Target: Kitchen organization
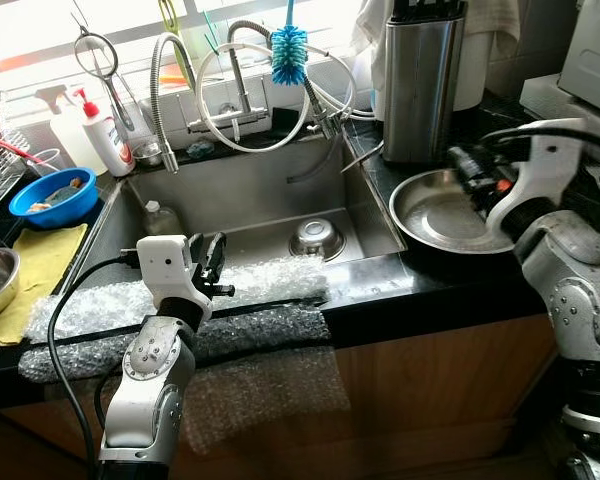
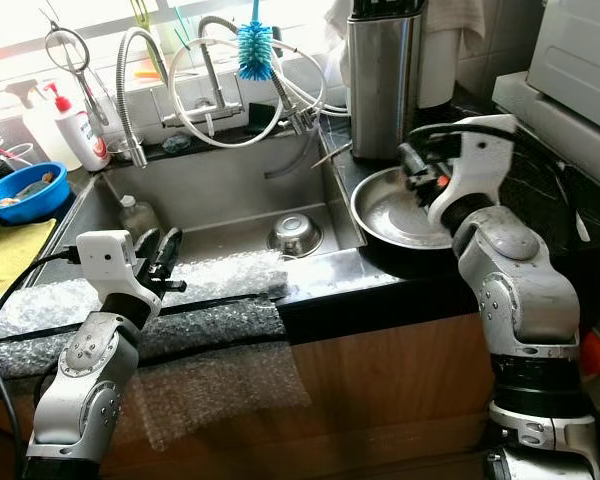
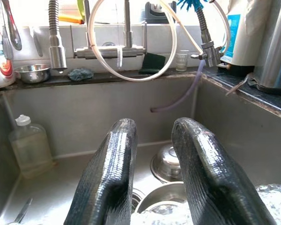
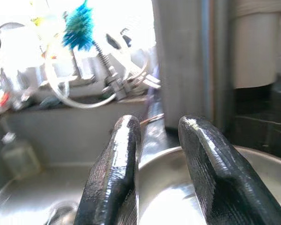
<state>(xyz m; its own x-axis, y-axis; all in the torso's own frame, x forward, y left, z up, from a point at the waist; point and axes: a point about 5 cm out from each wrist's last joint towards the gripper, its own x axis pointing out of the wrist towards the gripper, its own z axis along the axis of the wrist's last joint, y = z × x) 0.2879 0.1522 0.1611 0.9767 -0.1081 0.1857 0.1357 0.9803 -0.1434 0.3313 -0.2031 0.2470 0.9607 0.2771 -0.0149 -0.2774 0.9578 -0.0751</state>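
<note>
A deep stainless steel sink [image 1: 230,190] fills the counter's middle, its front edge draped in clear bubble wrap [image 1: 270,280]. In the basin sit a small upturned steel bowl [image 1: 316,238] and a pale plastic bottle [image 1: 160,217] — the left wrist view adds a second bowl nearer the fingers. A tall steel canister [image 1: 420,85] stands behind the wide round steel pan [image 1: 435,215] on the black counter right of the sink. A blue plastic bowl [image 1: 52,196] holds scraps. The left gripper [image 1: 212,262] hovers over the wrap, jaws slightly parted, empty; the right gripper [image 2: 412,165] hangs over the pan, likewise parted and empty.
</note>
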